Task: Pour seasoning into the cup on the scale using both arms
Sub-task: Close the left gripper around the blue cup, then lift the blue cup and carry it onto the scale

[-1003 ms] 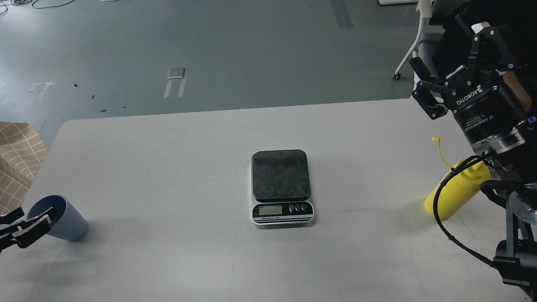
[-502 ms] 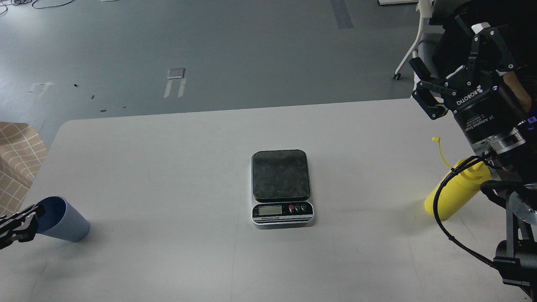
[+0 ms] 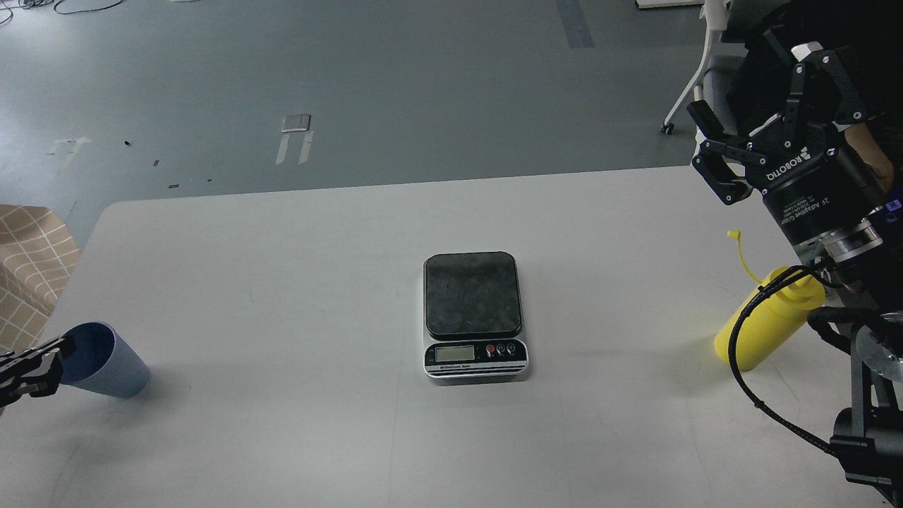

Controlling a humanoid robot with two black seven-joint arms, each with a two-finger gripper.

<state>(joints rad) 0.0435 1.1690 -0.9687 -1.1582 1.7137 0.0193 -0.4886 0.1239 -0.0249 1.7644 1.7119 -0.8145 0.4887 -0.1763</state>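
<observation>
right gripper [image 3: 765, 102] body: "ROBOTIQ", white
collar just behind it: "2F Adaptive Gripper", partly legible
scale [image 3: 474, 315] front strip: too small to read

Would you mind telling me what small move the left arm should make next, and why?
Probably lift the cup a little and start carrying it right toward the scale. The left gripper appears to be pinching the cup's rim at the table's left edge, and the scale's platform is bare. The yellow bottle stands untouched, with the right gripper open above it, so pouring must wait.
</observation>
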